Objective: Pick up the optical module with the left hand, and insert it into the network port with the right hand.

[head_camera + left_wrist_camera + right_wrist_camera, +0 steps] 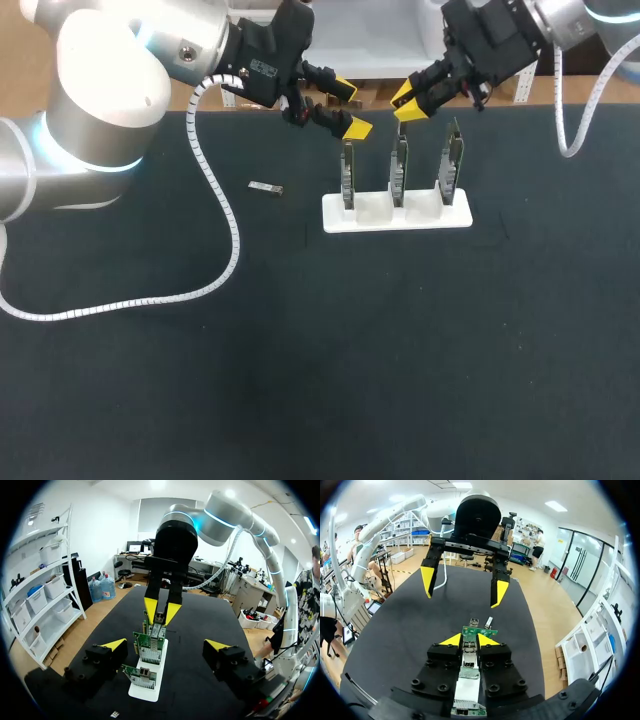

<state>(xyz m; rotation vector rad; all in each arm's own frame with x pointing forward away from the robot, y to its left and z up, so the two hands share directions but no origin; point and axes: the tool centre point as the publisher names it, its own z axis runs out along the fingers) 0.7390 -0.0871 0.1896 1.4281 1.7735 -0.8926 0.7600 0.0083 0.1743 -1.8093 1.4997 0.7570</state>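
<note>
My right gripper (408,104) is shut on a small silver optical module (469,656) and hangs just above the middle of three upright green network cards (399,165) in a white stand (396,218). In the right wrist view the card's top edge (479,631) lies right ahead of the fingertips. My left gripper (350,108) stands open and empty above the stand's left end, facing the right gripper (159,612). A second optical module (266,187) lies flat on the black table, left of the stand.
The other two cards (348,172) (453,160) flank the middle one in the stand. A white coiled cable (215,200) from my left arm curves over the table's left part. The black table (400,360) stretches wide in front of the stand.
</note>
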